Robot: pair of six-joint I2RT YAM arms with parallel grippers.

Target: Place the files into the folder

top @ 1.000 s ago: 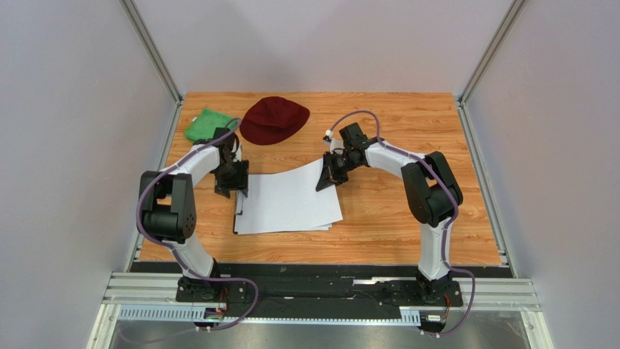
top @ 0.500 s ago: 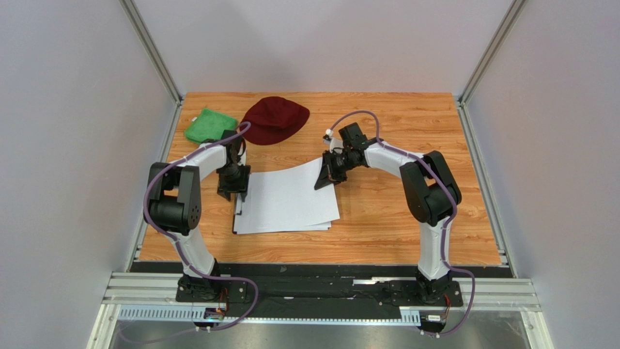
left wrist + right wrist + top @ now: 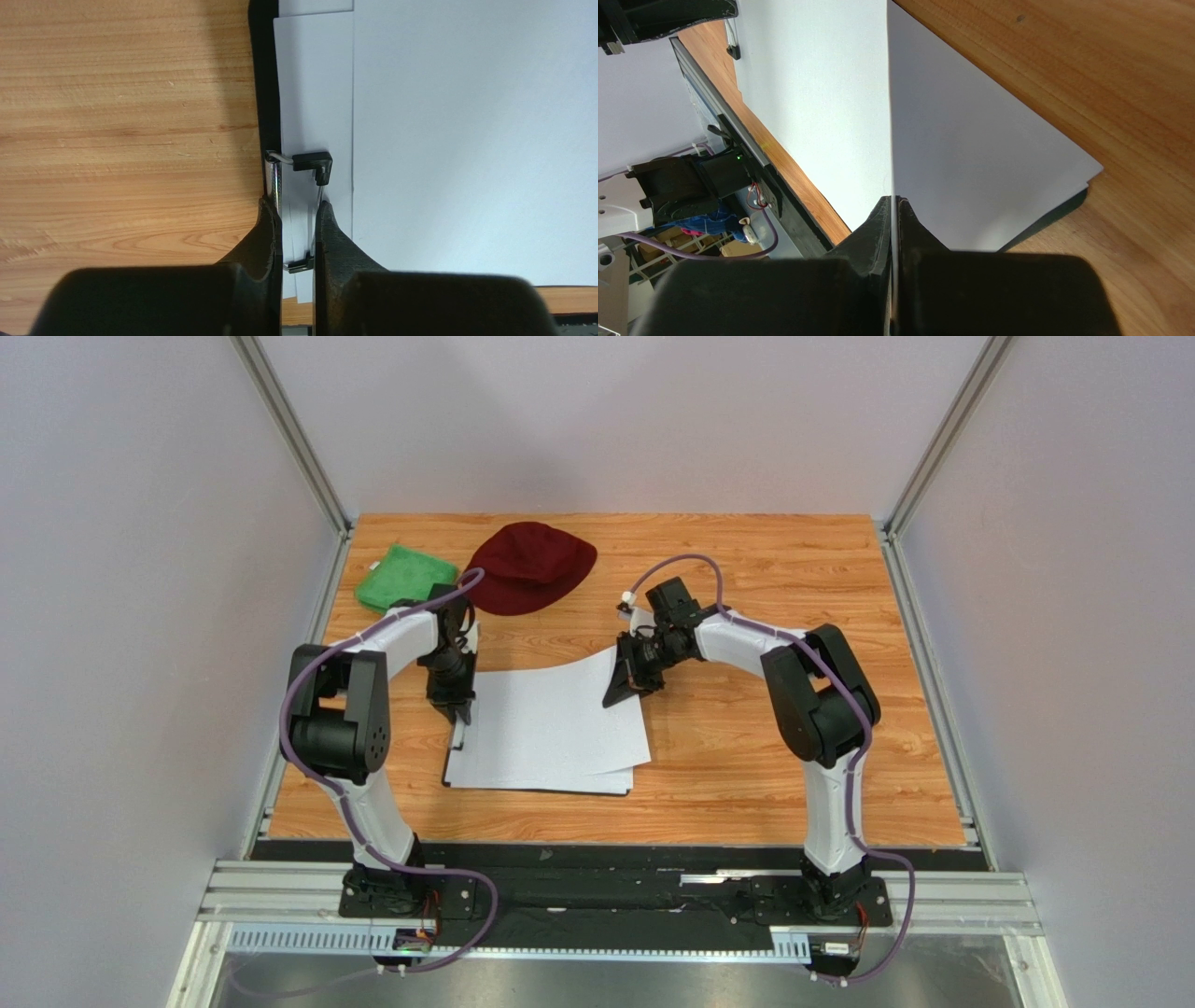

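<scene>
- No writing I can read anywhere. Every face of the files (image 3: 550,732) that shows is plain white, and there are no logos on the arms either.
- The overhead view has the stack lying mid-table (image 3: 786,749) on the black folder (image 3: 617,788), which only peeks out as a dark sliver along the near and left edges. A dark red cap (image 3: 530,564) and a green cloth (image 3: 404,577) sit well apart from it at the far side.
- The left gripper (image 3: 457,706) is at the stack's left edge and the right gripper (image 3: 619,686) at its far right corner, which looks curled up off the pile.
- From above you can't really tell what either one is doing. The wrist cams sort that out.
- The left wrist view shows the left gripper (image 3: 297,204) squeezing the folder's clip (image 3: 275,183), one finger on the silver bar and the other on the wire handle. The folder's black rim (image 3: 263,70) runs up alongside the paper (image 3: 477,140).
- The right wrist view shows the right gripper (image 3: 892,204) pressed tight on the edge of the top sheet (image 3: 829,105), holding it above the rest of the pile (image 3: 976,161). A black folder corner (image 3: 1057,210) pokes out underneath.
</scene>
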